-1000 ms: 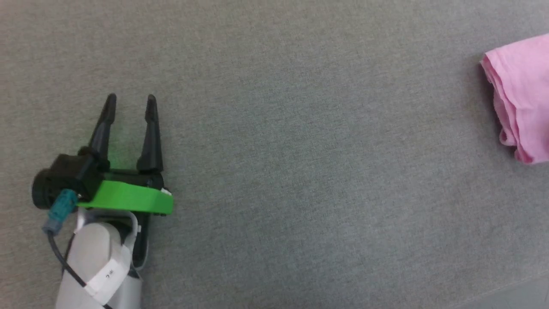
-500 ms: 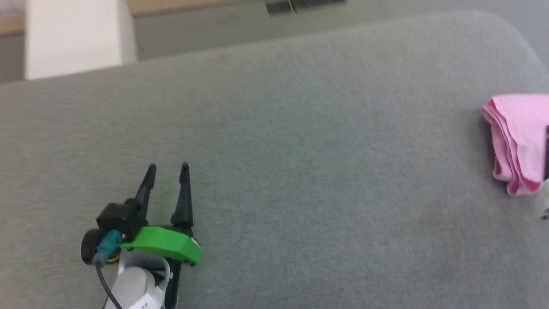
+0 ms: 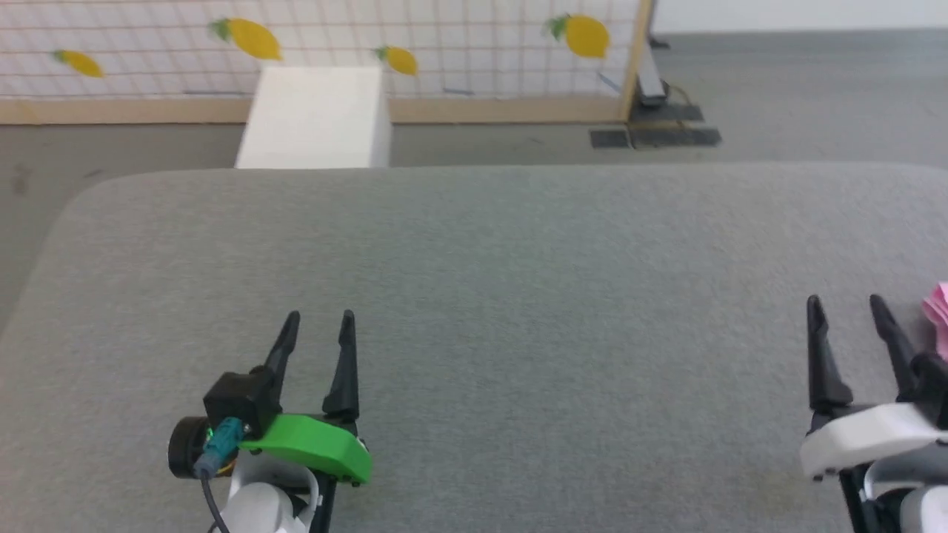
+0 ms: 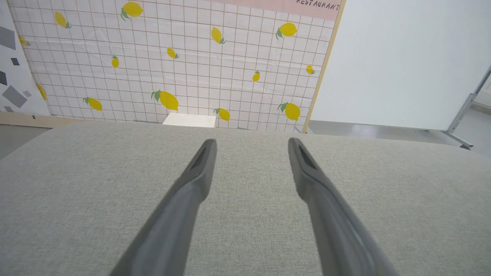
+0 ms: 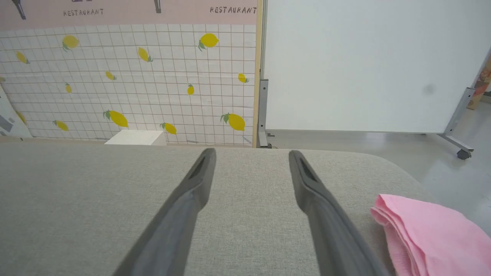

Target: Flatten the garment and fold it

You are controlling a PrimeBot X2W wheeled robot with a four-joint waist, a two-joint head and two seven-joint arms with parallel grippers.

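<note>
Hovering with left gripper (image 3: 321,316) and right gripper (image 3: 846,300) spread, empty, garment (image 5: 429,234) folded just beside the right; seemingly the closing step, needing only a fold check.

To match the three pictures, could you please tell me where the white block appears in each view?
Head view: white block upper left, beyond the grey surface.
Left wrist view: near the middle, above the left hand.
Right wrist view: left of centre, at the surface's far edge.
Shared landmark: the lemon-print panel behind it.
</note>
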